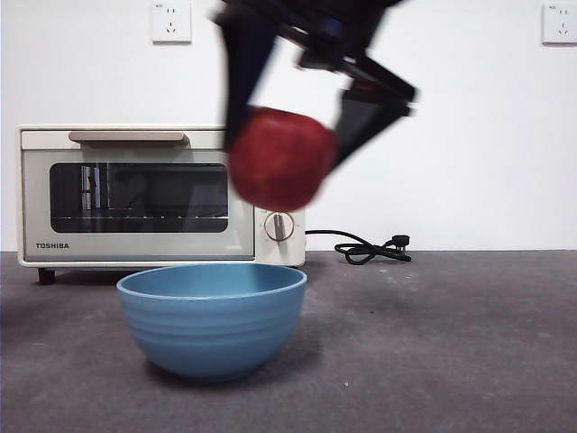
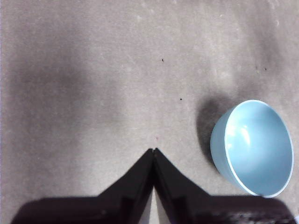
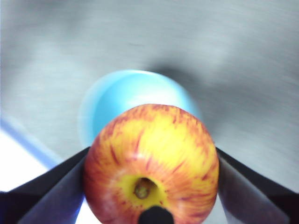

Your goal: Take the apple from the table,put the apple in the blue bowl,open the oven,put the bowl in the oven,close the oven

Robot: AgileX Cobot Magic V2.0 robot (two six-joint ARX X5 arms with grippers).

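Observation:
My right gripper (image 1: 284,149) comes down from the top of the front view, shut on the dark red apple (image 1: 281,158), which hangs in the air above the blue bowl (image 1: 213,316). In the right wrist view the apple (image 3: 152,163) fills the space between the two jaws, its yellow stem end facing the camera, with the blue bowl (image 3: 135,100) blurred below it. The bowl stands empty on the dark grey table (image 1: 451,352). My left gripper (image 2: 153,150) is shut on nothing, high over bare table, with the bowl (image 2: 254,147) off to one side. The cream-white oven (image 1: 135,194) stands behind the bowl, door closed.
The oven's black cord and plug (image 1: 370,248) lie on the table by the white wall. Two wall sockets (image 1: 171,22) sit high on that wall. Open table stretches to the right of the bowl.

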